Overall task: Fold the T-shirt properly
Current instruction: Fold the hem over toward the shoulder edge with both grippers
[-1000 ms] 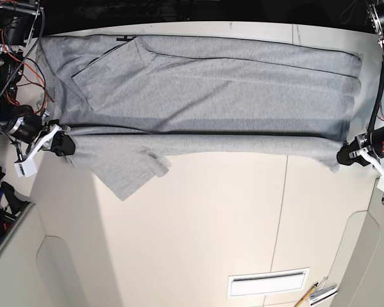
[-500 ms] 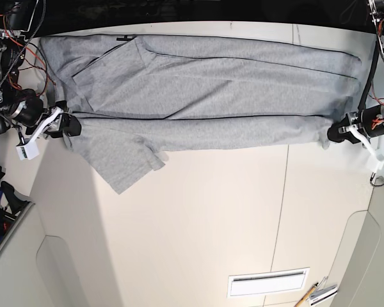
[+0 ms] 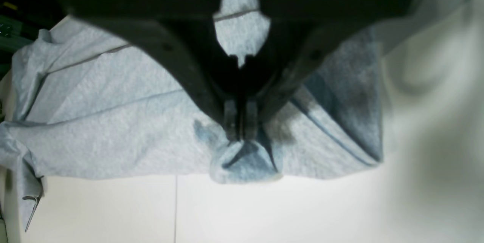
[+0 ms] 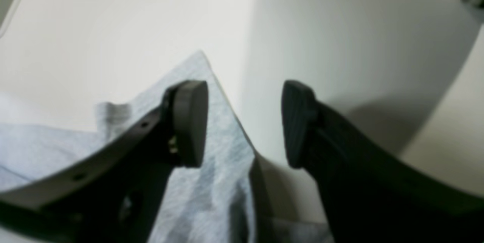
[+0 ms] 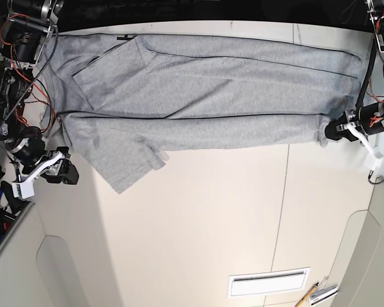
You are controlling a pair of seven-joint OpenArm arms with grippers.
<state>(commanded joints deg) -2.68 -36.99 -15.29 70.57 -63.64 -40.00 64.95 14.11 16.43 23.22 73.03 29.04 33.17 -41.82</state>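
Two end effectors were seen, one at each side of the bench (image 5: 205,217). The left end effector (image 3: 241,133), at three o'clock in the base view, had its fingers closed together, and a gathered bit of the T-shirt (image 5: 211,86) was clamped between the tips. In the left wrist view, the pinched cloth made a small bulge just below these tips, toward six o'clock. The right end effector (image 4: 244,124), at nine o'clock in the base view, had its two fingers apart, and no cloth was clamped in them. In the right wrist view, a pointed piece of grey cloth showed partly behind one finger.

The T-shirt was lying on the upper part of the bench, spread wide from about ten o'clock to two o'clock, with its front edge folded over in a long band. One sleeve-like flap (image 5: 121,169) came out from this band and pointed toward seven o'clock.

Farther out, a white rectangular piece (image 5: 269,282) was at five o'clock, near the bench's front edge. Just beside it, some thin stick-like things (image 5: 317,293) were lying.
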